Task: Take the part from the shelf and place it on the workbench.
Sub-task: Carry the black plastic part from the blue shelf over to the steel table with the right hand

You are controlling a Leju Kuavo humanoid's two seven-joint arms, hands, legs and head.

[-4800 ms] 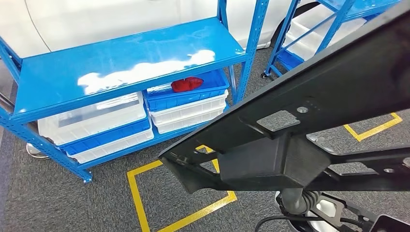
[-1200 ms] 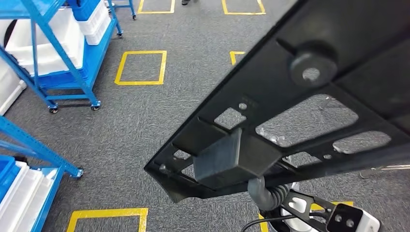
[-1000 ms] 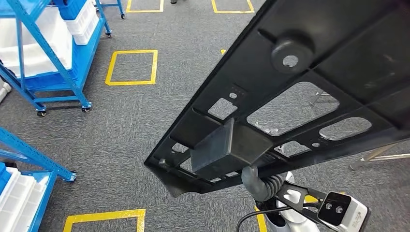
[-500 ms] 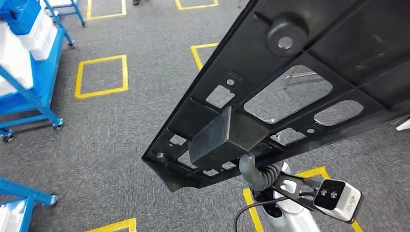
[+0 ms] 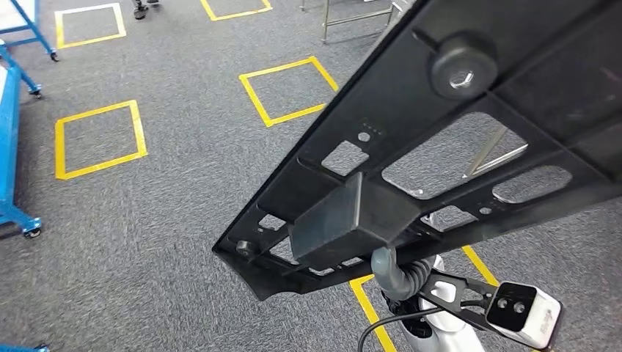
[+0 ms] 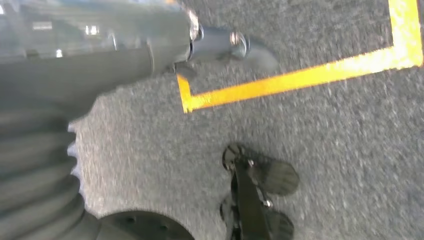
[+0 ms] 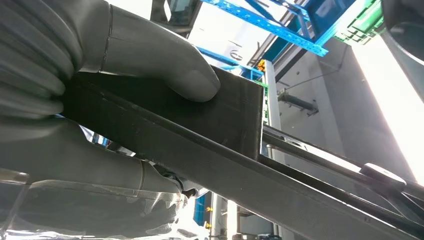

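- The part [image 5: 469,139], a long black plastic panel with cut-out windows and a round boss, is held up in the air close to the head camera, slanting across the head view; its far end is cut off by the picture's top and right edges
- The right hand [image 7: 75,100] grips the part: the grey thumb lies on the boxy block of the part, and the other fingers [image 7: 65,165] wrap under its edge; the fingertips below are hidden behind the part
- In the head view the part hides some of that hand; just under it shows a bit of grey ribbed wrist [image 5: 400,275]
- The left hand [image 6: 45,165] is blurred and mostly cut off at the frame edge, so I cannot tell whether it is open or closed
- Below lies grey carpet floor [image 5: 169,213] with yellow tape squares [image 5: 99,139]
- A blue shelf frame [image 5: 9,147] on castors is cropped at the left edge
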